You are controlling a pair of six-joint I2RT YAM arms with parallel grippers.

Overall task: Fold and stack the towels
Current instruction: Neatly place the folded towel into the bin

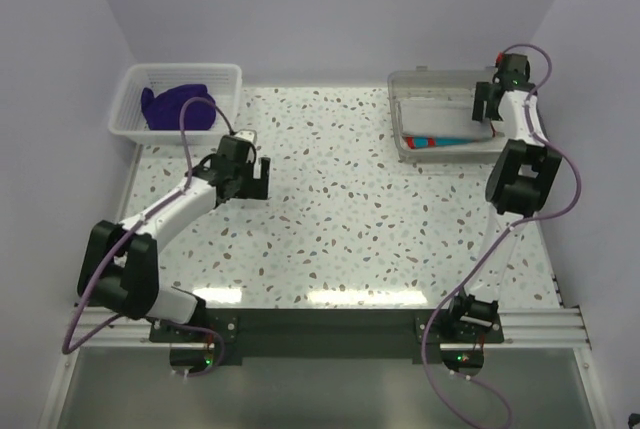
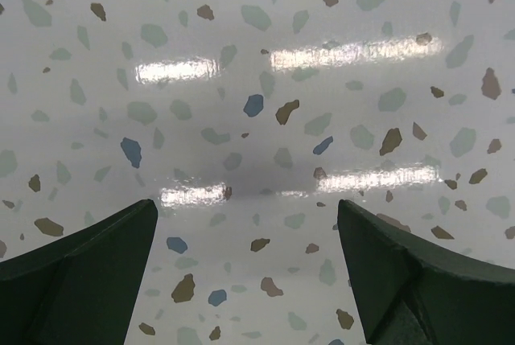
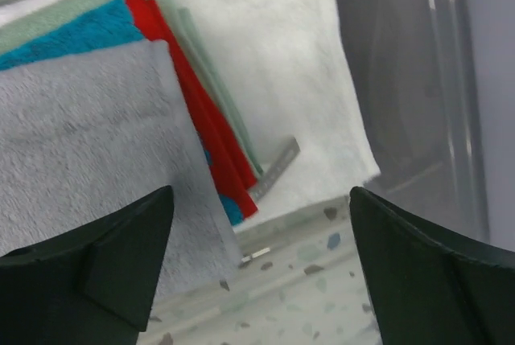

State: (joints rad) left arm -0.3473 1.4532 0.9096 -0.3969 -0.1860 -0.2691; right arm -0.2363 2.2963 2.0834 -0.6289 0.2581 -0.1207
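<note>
Top external view has the dark purple towel (image 1: pixel 172 104) lying crumpled in the white slatted basket (image 1: pixel 125 109) at the far left of the table (image 1: pixel 340 219). Just near of it, the left end effector (image 1: pixel 258 177) hovers over bare table, fingers apart and holding nothing. At the far right, the right end effector (image 1: pixel 487 101) hangs over the clear tray (image 1: pixel 430 75), fingers spread and empty too. Folded towels lie stacked inside: grey towel (image 3: pixel 88 136) on top, then turquoise-and-red towel (image 3: pixel 189 96), mint green towel (image 3: pixel 48 22), and white towel (image 3: pixel 273 63) lowest.

Towel (image 1: pixel 172 106) in basket (image 1: pixel 127 115), stack (image 1: pixel 437 139) in tray (image 1: pixel 430 75)
</note>
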